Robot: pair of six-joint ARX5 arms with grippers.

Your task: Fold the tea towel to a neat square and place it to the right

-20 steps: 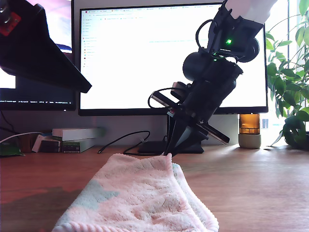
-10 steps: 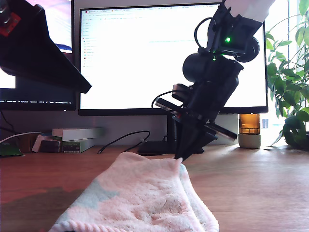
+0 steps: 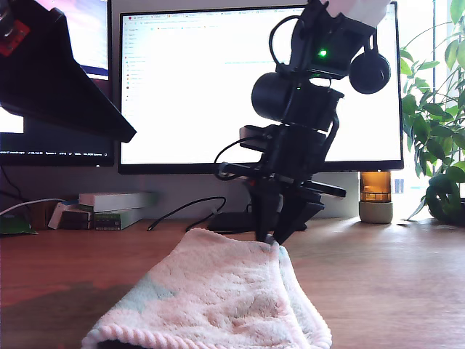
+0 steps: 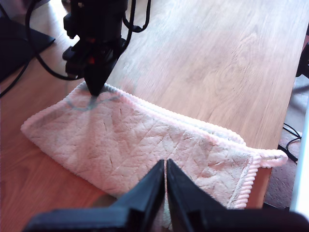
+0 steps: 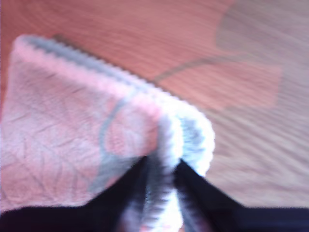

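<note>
Right now my second gripper (image 3: 272, 238) has its two black fingers pinched on a far corner of the tea towel (image 3: 214, 298), hem squeezed between the tips. My first gripper (image 4: 165, 186), jaws together with only a thin slit, sits over the near edge; whether it grips cloth I cannot tell. One towel: fluffy, pale pink, folded in layers, twisted cord hem, lying on the wooden desk (image 3: 385, 283). Behind stand two monitors (image 3: 211, 87), one trailing black cable (image 3: 178, 213) and one leafy plant (image 3: 436, 138) at the exterior view's right.
</note>
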